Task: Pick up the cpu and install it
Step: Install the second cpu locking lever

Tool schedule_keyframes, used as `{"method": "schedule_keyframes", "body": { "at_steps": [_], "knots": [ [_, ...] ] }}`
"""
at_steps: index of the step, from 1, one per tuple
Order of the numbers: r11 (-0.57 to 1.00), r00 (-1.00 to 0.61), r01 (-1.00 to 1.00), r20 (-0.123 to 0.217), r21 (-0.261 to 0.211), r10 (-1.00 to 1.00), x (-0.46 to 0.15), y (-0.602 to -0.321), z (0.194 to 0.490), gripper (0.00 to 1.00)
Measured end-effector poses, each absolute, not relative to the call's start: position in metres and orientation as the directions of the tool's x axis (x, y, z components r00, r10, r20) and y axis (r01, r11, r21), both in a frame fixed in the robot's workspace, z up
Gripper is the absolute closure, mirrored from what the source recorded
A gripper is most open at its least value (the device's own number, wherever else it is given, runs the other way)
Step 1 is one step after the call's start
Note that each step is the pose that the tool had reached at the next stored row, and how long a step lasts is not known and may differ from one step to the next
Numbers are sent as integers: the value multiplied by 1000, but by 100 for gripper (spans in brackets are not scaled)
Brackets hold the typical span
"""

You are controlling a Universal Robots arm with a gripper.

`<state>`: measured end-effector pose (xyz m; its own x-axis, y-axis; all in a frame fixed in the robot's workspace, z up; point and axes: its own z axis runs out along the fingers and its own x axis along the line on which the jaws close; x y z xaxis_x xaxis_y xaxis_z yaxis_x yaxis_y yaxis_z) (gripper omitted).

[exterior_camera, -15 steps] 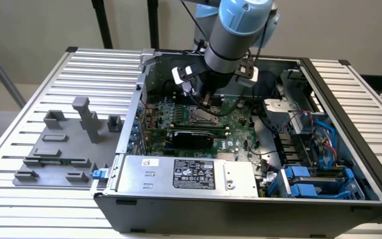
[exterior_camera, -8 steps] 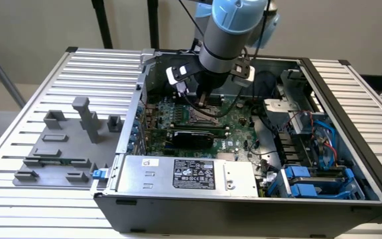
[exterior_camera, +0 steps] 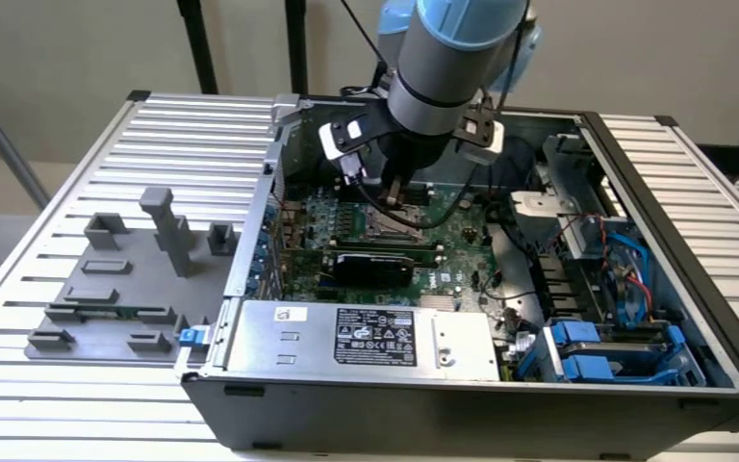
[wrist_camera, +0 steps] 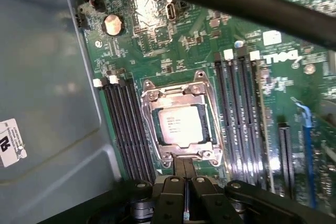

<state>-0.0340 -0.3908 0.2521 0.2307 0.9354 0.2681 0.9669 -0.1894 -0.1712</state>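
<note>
cpu near edge in view above jaws, lettering illegible

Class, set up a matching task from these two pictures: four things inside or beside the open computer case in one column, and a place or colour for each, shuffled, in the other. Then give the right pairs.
Things:
1. cpu
2. gripper
3. coin battery
4. grey fixture blocks

Places or colours:
A. round and coppery, on the green board
B. on the slatted table outside the case, at the exterior view's left
C. lying in the metal socket frame
D. black, shut, right at the socket's edge

Pairs: 1-C, 2-D, 3-A, 4-B
</note>
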Motion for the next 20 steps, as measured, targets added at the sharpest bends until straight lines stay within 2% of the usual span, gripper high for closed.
{"method": "schedule_keyframes", "body": {
  "at_steps": [9,20],
  "knots": [
    [-189,231,967,268,-171,935,-36,-419,261,89],
    [-190,230,967,267,-169,936,-55,-423,258,89]
  ]
}}
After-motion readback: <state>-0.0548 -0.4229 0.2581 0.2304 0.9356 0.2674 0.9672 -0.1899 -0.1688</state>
